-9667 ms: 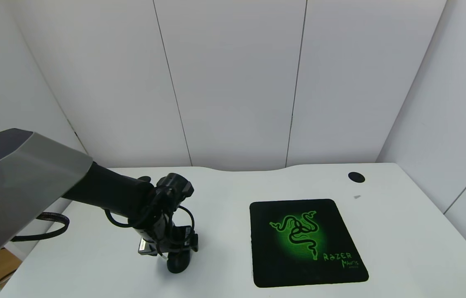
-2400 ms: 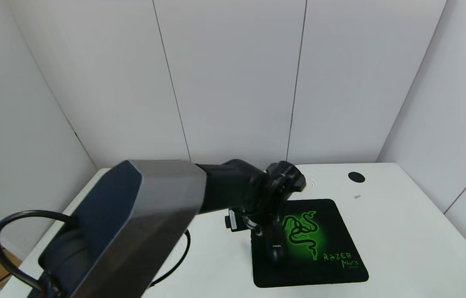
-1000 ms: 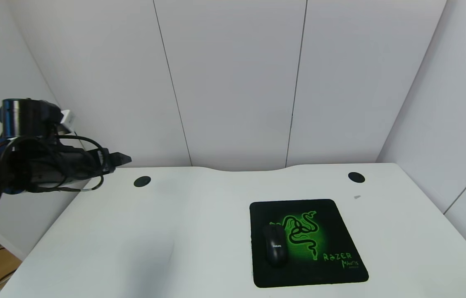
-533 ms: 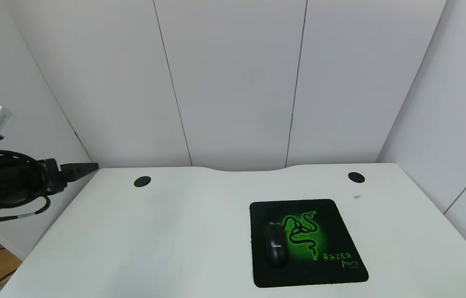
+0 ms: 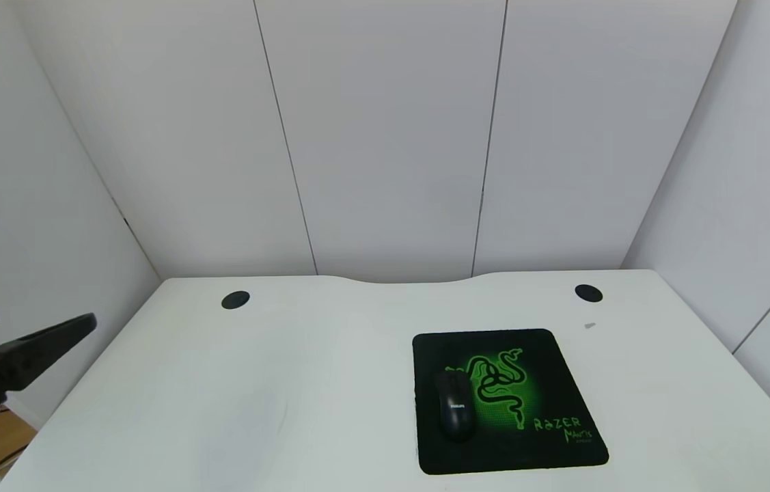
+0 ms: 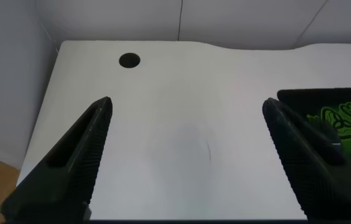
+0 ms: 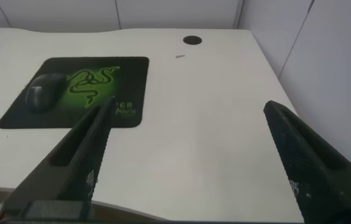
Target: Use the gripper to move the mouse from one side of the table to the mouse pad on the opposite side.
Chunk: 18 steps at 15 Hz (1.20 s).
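Note:
The black mouse [image 5: 454, 408] lies on the left part of the square black mouse pad [image 5: 548, 444] with the green snake logo, on the right half of the white table [image 5: 289, 383]. It also shows in the right wrist view [image 7: 43, 90] on the pad [image 7: 14, 115]. My left gripper [image 5: 36, 328] is open and empty, off the table's left edge, far from the mouse. In the left wrist view its fingers [image 6: 82, 149] stand wide apart above bare table, with the pad's corner [image 6: 350, 99] beyond. My right gripper [image 7: 188, 112] is open and empty, held back off the table's near right side.
Two round black cable holes sit near the back edge, one at the left [image 5: 235, 299] and one at the right [image 5: 588, 293]. A small grey speck [image 5: 589, 325] lies near the right hole. White wall panels close in the back and sides.
The left arm carried the mouse from the table's left side to the pad, let it go, then drew back left and upward off the table edge. The mouse now rests on the pad.

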Each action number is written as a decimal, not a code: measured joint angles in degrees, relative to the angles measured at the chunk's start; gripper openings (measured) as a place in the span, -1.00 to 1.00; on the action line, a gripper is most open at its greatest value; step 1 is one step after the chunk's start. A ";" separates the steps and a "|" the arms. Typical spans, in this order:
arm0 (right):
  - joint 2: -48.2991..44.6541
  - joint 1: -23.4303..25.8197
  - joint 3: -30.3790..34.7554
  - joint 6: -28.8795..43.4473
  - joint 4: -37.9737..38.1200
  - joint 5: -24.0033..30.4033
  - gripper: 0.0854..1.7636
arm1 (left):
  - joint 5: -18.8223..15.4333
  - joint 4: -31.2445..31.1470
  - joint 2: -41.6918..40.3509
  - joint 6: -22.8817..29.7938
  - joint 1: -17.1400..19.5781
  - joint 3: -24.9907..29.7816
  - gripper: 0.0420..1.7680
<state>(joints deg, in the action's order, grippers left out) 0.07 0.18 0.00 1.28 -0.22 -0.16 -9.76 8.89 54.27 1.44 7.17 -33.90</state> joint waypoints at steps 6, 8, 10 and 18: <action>0.00 0.00 0.00 -0.02 -0.02 0.00 0.94 | -6.35 -5.08 -16.32 -1.39 -0.30 3.78 0.94; 0.00 0.00 0.00 -0.02 -0.02 -0.02 0.94 | -7.72 -6.78 -21.37 -1.00 -0.34 4.13 0.94; 0.00 0.00 0.00 0.05 -0.02 0.00 0.94 | -7.91 -8.02 -26.20 -0.76 -0.95 4.44 0.94; 0.00 0.00 0.00 -0.02 -0.02 -0.02 0.94 | -4.44 -12.23 -42.20 -1.12 -6.05 5.60 0.94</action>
<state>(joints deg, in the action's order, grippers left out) 0.07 0.18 0.00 1.26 -0.24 -0.18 -14.20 -3.34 12.07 0.32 1.12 -28.31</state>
